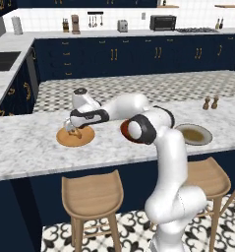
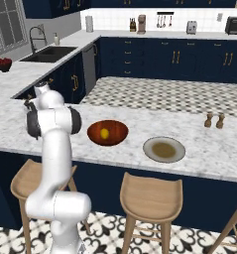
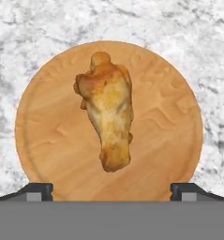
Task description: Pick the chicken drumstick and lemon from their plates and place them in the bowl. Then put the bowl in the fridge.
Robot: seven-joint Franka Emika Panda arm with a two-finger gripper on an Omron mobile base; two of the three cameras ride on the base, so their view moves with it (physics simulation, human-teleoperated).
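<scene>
Jaws stand wide open, nothing between them — the two dark tips (image 3: pixel 111 190) sit at the bottom of the hand view, one to each side, and the gripper (image 1: pixel 73 129) hangs just over the tan wooden plate (image 1: pixel 87 138) on the counter (image 1: pixel 25 142).

Chicken drumstick (image 3: pixel 107 111) lies flat near the middle of that plate (image 3: pixel 48 126), its long axis running roughly away from the tips, thick lumpy end far, narrower end near. It looks centred between the tips, tilted only slightly.

Step in hand, as I judge it: descend and grasp the drumstick. Notes for doing it well:
- Close across the short width, not the length — the present wrist angle already looks about right; a small roll to match the tilt would help.
- Aim for the thick middle, where the meat is broadest; the tapered end would likely slip out.
- Lower until the tips bracket the sides without pressing on the plate, or the plate may skid on the marble.
- Lift straight up before swinging.

Further out: the lemon (image 2: pixel 105 133) already rests in the reddish-brown bowl (image 2: pixel 115 141), near the grey-beige plate (image 2: pixel 164 150), which is bare. Fridge step not yet begun.
</scene>
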